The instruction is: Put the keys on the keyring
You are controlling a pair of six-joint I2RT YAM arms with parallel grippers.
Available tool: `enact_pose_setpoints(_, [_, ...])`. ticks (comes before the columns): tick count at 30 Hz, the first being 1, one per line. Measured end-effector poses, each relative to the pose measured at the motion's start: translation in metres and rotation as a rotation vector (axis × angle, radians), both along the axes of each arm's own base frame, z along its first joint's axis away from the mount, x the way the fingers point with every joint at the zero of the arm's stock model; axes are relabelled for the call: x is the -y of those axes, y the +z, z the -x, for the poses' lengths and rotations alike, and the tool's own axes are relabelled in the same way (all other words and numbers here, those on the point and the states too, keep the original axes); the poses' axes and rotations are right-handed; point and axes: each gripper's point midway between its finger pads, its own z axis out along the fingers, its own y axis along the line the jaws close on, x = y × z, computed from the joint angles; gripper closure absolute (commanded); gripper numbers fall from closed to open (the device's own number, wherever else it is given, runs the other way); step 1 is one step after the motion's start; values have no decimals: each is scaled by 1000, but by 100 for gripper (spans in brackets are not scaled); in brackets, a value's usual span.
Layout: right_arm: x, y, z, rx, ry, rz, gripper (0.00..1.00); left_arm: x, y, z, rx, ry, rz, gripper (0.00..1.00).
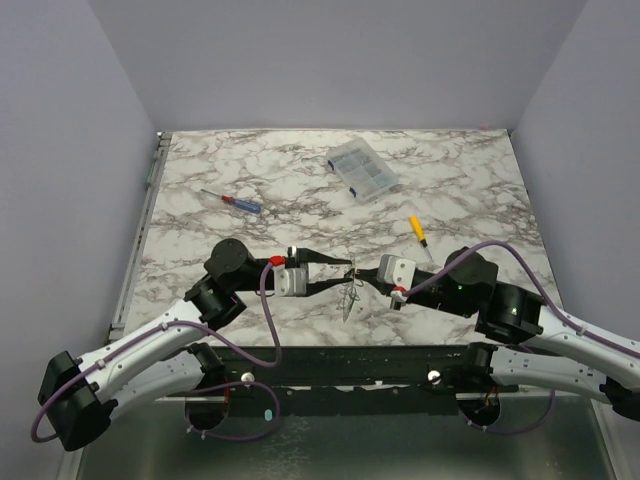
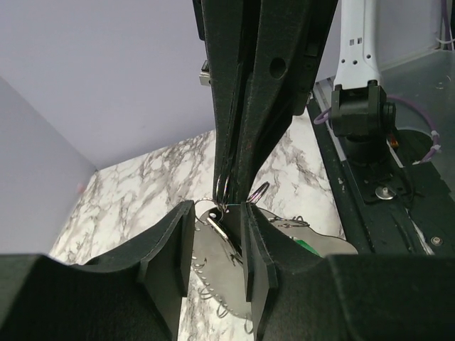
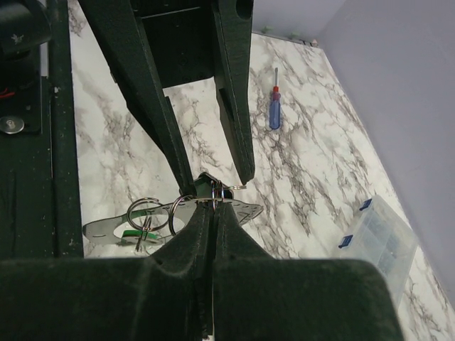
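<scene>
Here, over the near part of the grey-veined white marble table, the two arms meet tip to tip, and the threading itself looks to be the step in hand.

On the left, the white left arm comes in from its base, bends at the elbow and turns its wrist so that the black left gripper points level towards the right. Its fingers stand apart. A small black piece sits between their tips, with flat silvery metal reaching well past them. I cannot tell whether they press on it or only bracket it.

In the middle, the small thin silvery keys hang in a loose bunch just below the two sets of fingertips, lifted off the marble. Thin wire loops of the silvery keyring show beside them.

On the right, the black right gripper points level towards the left. Its jaws are pressed together on the wire of the keyring, right at their tips. Behind it the right arm mirrors the left one, bent at the elbow and reaching in from its own base.

As I judge it, the next move calls for very fine alignment. The right side should hold the wire steady while the left side lines up the hole of a key with the wire's end and slides it on. A slight twist could let the wire slip out.
</scene>
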Motion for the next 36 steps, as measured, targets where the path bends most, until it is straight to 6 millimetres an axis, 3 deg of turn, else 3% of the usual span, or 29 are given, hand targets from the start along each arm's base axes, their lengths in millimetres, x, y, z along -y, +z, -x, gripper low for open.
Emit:
enact_pose_setpoints(7, [0,0,-1,10,2,2,99,2,-4,-1,-10,-5,-9,67])
enact_pose_setpoints(12, [0,1,-1,18,2,4,99,2,-3,-1,-8,-4,-9,63])
enact_pose_setpoints(21, [1,2,-3,24,-8,3,99,-9,14,-3,46,60,45,63])
enact_pose_setpoints(36, [0,4,-3,27,-8,-4,99,0,-3,-8,10,42,2,70])
